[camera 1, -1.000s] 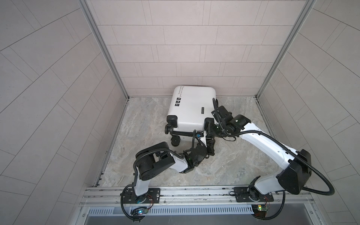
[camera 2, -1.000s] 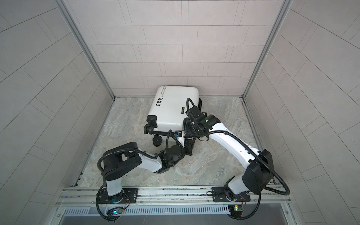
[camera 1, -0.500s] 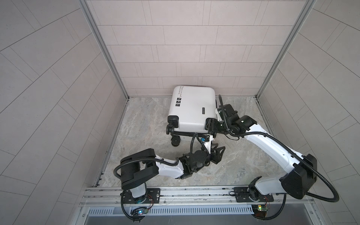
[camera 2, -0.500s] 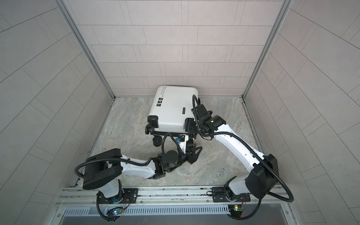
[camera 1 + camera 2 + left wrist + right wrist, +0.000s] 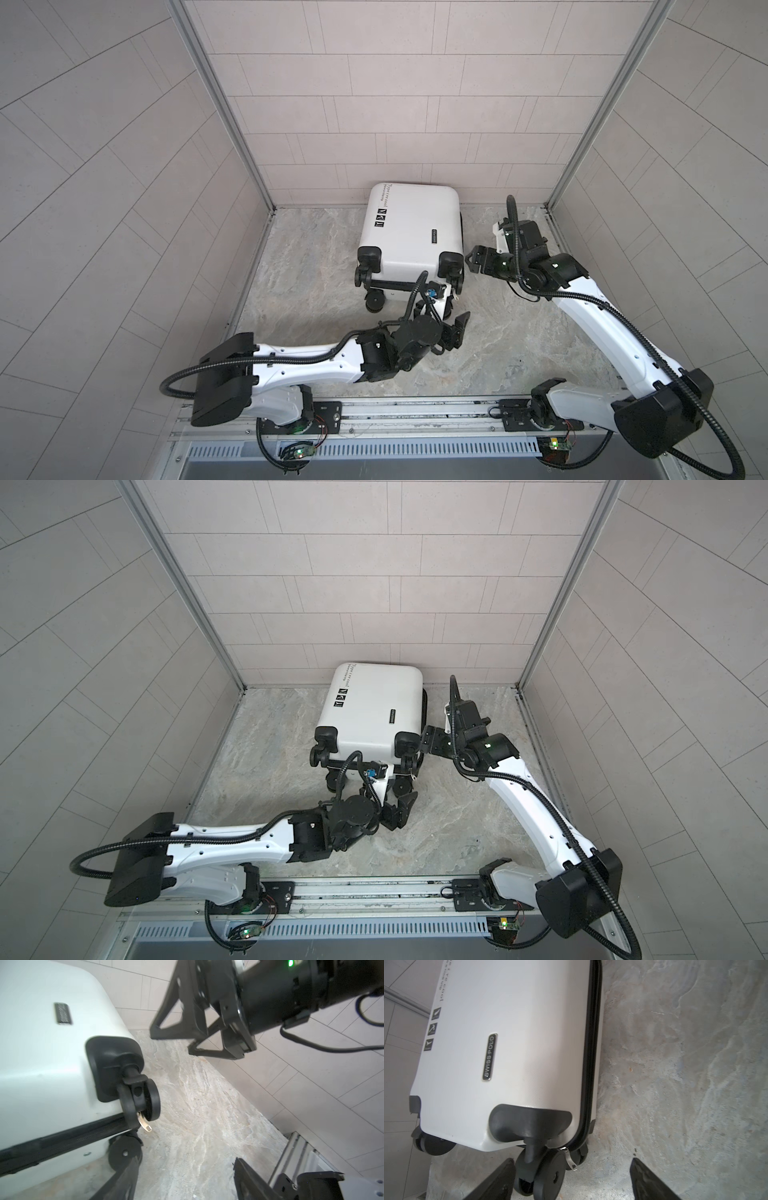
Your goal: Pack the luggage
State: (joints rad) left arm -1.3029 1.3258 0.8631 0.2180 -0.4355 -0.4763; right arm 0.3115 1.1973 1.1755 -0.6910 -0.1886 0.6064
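White shell, black zip: the luggage (image 5: 411,224) lies flat on the counter (image 5: 324,266), top end against the back wall (image 5: 407,124) and wheels toward the rail (image 5: 415,415), in both top views. Its position matches a second ago.

Changed: both tools, then bunched at the near right wheel corner, have drawn back and released.
- Left tool (image 5: 451,330): stands off in front of the wheels, jaws spread, empty.
- Right tool (image 5: 473,262): just beside the right wheel corner, apart from it, jaws spread, empty.

The zip pull (image 5: 571,1159) hangs at that corner beside a wheel (image 5: 542,1172). The zip (image 5: 589,1064) reads closed along the visible seam. Contents are hidden, so I cannot tell what is inside.

Clearance: bare counter on both sides of the luggage and in front, none behind. The right arm occupies the right strip.
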